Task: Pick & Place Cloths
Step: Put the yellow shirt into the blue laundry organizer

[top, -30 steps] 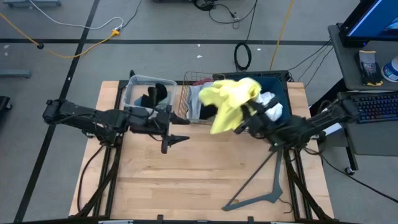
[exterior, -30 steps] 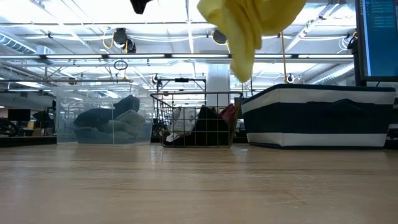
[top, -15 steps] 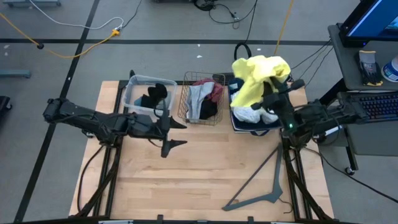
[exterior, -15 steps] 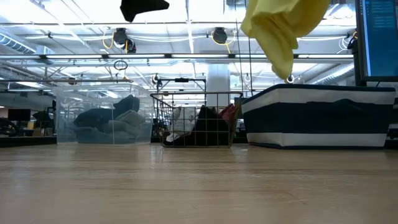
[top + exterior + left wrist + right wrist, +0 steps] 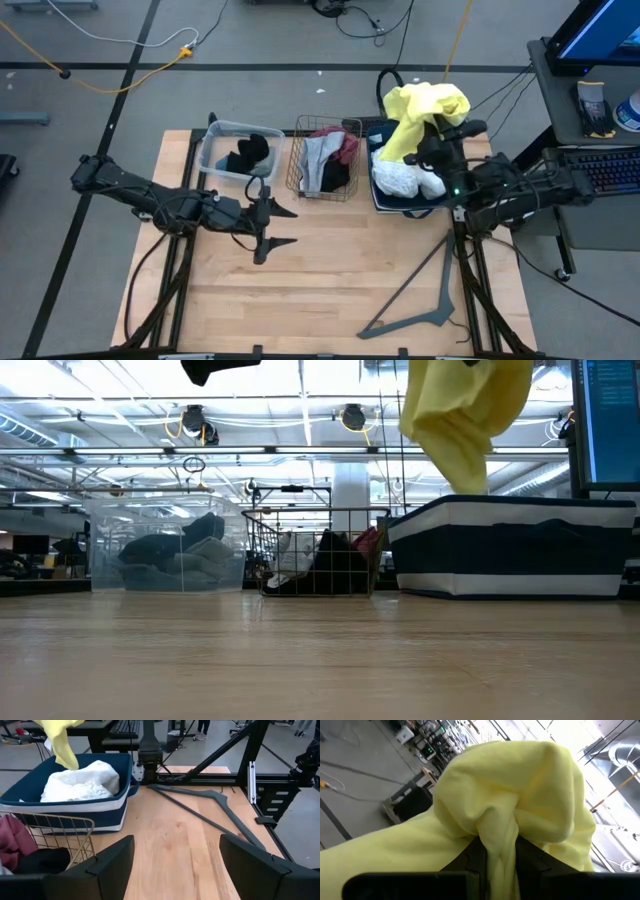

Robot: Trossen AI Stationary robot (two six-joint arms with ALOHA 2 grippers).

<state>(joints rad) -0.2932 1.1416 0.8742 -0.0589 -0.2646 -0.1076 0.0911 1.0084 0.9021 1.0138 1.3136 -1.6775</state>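
Note:
A large yellow cloth hangs bunched from my right gripper, which is shut on it above the navy bin. A white cloth lies in that bin. In the low view the yellow cloth's lower end reaches about down to the bin's rim. Grey, maroon and black cloths lie in the wire basket, and dark ones in the clear box. My left gripper is open above the bare table and holds nothing. My right gripper pinches a gathered bunch of the yellow cloth between its two fingers, several layers together. The cloth bulges over the fingertips and drapes down around them, slack and lifted clear of the table. Its lower end hangs over the white cloth.
A grey clothes hanger lies on the table's near right part. The box, the basket and the bin stand in a row along the far edge. The wooden table is bare in the middle and near left. A desk with a keyboard stands to the right.
My right gripper has carried the yellow cloth from above the wire basket toward the table's right and far edge, over the navy bin, rolling as it went. The cloth now hangs more gathered. My left gripper has drifted a little toward the near edge, still open.

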